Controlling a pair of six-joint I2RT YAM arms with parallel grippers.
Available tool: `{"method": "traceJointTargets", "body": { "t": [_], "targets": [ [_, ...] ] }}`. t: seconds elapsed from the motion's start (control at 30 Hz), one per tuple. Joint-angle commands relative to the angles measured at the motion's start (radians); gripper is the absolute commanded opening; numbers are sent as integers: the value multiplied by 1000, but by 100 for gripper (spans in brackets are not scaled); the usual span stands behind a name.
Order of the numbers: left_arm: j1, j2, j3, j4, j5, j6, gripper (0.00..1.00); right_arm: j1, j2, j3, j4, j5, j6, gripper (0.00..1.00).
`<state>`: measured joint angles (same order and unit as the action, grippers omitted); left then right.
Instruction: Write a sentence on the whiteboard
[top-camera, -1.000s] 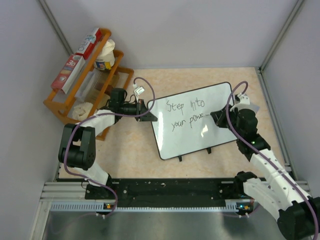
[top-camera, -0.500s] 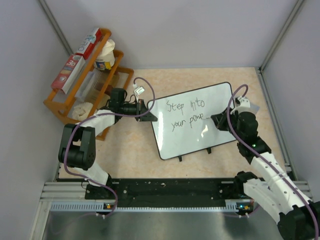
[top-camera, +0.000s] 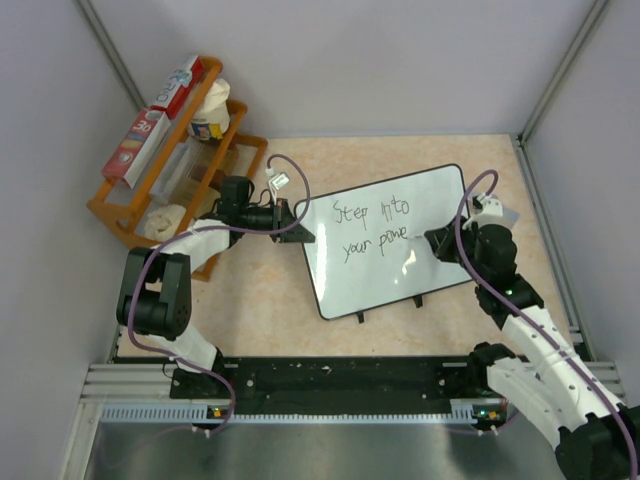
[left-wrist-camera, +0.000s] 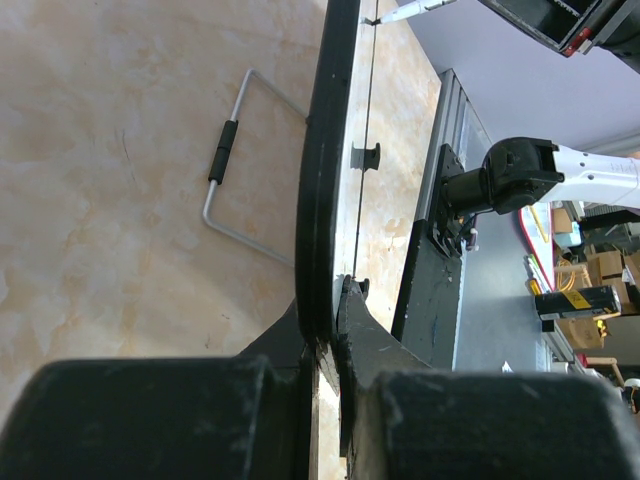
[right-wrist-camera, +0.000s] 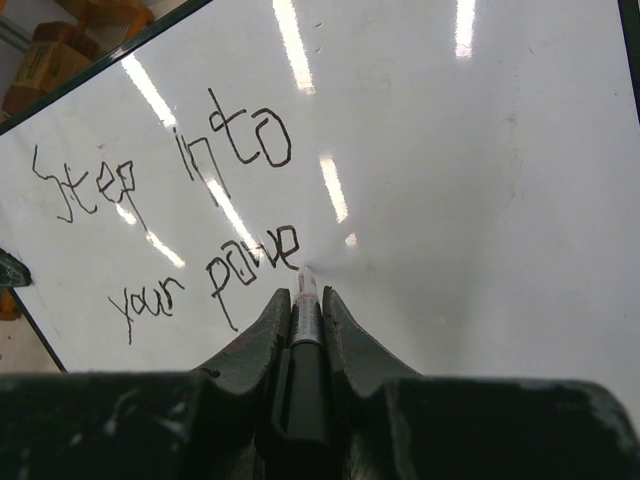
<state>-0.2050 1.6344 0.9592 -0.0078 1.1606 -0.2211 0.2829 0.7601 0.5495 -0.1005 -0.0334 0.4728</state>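
Change over the last second: the right gripper (top-camera: 434, 241) has shifted slightly right and toward the near edge, so the marker (right-wrist-camera: 304, 318) tip now sits just past the "e" on the second line. Little or no new ink in that time. The line reads "powe" and the final letter is not yet written. Judgement: the task is nearly done, one letter left, and the tip is placed about where that letter starts.

Right gripper is closed on the marker, which is pinched between the fingers with its tip at the board surface; contact looks likely in the right wrist view.

Left gripper (top-camera: 293, 222) is clamped on the left rim of the whiteboard (top-camera: 440, 200), steadying it; the left wrist view shows the rim edge-on between the fingers.

The whiteboard sits mid-tabletop (top-camera: 270, 300) between the arms, rotated askew. It is glossy white with light streaks, a thin black rim, rounded corners and small black clips on the near edge.

The sentence (top-camera: 373, 227) is thin, dark, wobbly handwriting: "Step into" above "your powe", on the board's left and middle. The right third is blank.
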Motion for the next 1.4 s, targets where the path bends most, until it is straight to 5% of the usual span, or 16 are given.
{"method": "traceJointTargets", "body": {
  "t": [0.0, 1.37],
  "targets": [
    [-45, 35, -36, -32, -164, 238, 0, -13, -15, 35, -1, 52, -7, 0],
    [-47, 35, -33, -38, -168, 241, 0, -13, 38, 21, 53, 59, -11, 0]
  ]
}}
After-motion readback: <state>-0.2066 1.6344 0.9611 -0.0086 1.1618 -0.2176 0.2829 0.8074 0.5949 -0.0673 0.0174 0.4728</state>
